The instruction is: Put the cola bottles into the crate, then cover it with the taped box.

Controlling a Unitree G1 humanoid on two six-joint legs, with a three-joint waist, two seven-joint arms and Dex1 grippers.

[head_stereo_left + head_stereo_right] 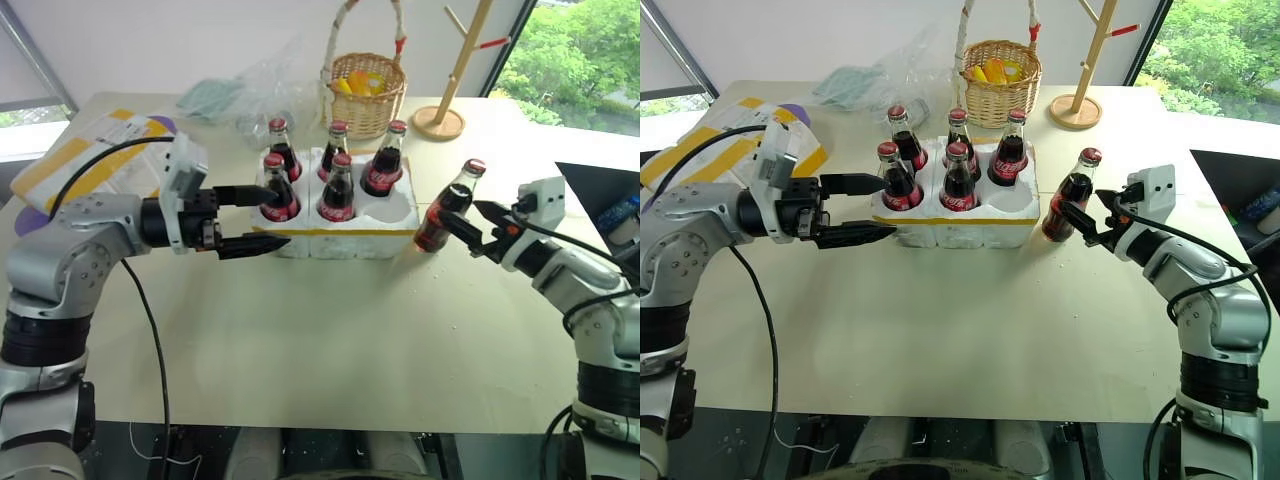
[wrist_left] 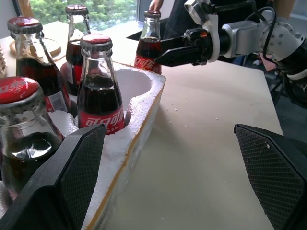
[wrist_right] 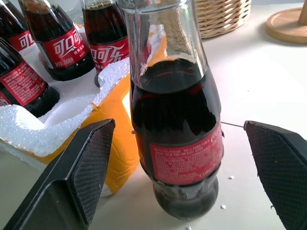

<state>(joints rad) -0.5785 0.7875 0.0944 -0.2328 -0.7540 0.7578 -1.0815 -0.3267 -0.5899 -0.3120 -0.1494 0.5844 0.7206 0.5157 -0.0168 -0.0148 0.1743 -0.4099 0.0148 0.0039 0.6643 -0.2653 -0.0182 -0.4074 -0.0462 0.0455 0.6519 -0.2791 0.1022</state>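
1. The bench carries everything; the taped box lies at its far left, behind the left arm.
2. The left arm reaches in level from the left. The left tool is released, fingers spread around the crate's left front corner, one finger by a front bottle, the other along the front wall.
3. The right arm comes from the right, pointing toward the crate. The right tool stands wide, a finger on each side of the sixth bottle, gripping nothing.
4. The crate sits mid-bench with five bottles in wells; the front right well is empty.
5. The sixth bottle stands upright on the bench just right of the crate.
6. A basket and wooden stand sit behind.
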